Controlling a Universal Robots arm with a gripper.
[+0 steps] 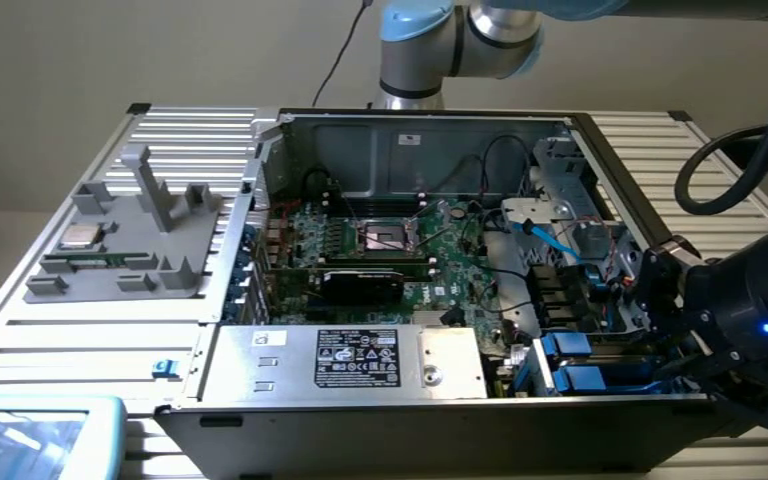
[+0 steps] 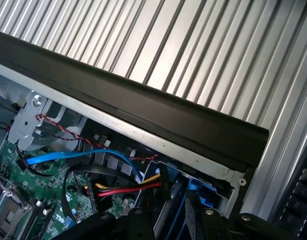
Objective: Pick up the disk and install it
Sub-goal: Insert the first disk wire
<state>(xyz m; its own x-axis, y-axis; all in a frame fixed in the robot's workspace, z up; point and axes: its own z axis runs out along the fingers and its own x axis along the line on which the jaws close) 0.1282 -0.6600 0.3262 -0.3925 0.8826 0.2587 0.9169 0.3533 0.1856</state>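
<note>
**A:** Where is the disk?

**B:** The disk [image 1: 587,380] shows as a blue frame in the drive bay at the near corner of the computer case [image 1: 424,150], on the exterior view's right. Its metal face is hidden from me. A second blue frame [image 1: 571,345] sits just beyond it.

**A:** And your jaws?

**B:** They are close beside that bay, at the right wall of the case. I cannot tell whether they are spread or pinching the frame.

**A:** What lies around it?

**B:** To the exterior view's left of the bay, along the near edge, there is a silver box [image 1: 357,362] with a black label. Farther in is the green board [image 1: 398,250]. From my wrist I see a blue cable [image 2: 78,157] and red and yellow wires [image 2: 128,187] under the black rim [image 2: 143,105] of the case. The ribbed table [image 1: 704,160] lies past it. Well apart, on the exterior view's left, a grey rack [image 1: 131,240] rests on the table with a small square chip [image 1: 81,236] on it.
</note>
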